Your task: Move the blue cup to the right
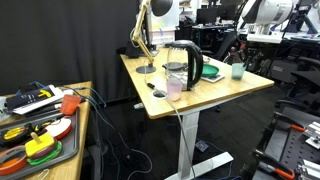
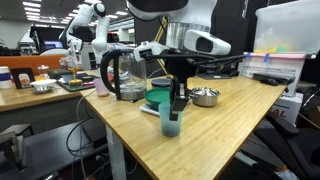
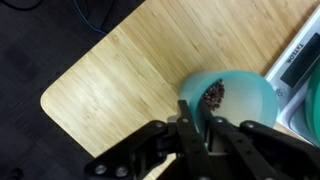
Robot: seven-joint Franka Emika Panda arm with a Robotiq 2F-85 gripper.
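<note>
The blue cup is a small teal plastic cup standing near the front edge of the wooden table. It also shows in an exterior view at the table's far corner. My gripper comes straight down onto it. In the wrist view the gripper has one finger inside and one outside the cup, slightly open around its near wall. Dark bits lie inside the cup. The cup touches the table.
A clear kettle with black handle stands behind the cup, with a green bowl and a metal bowl nearby. A pale pink cup stands before the kettle. A white device lies beside the cup.
</note>
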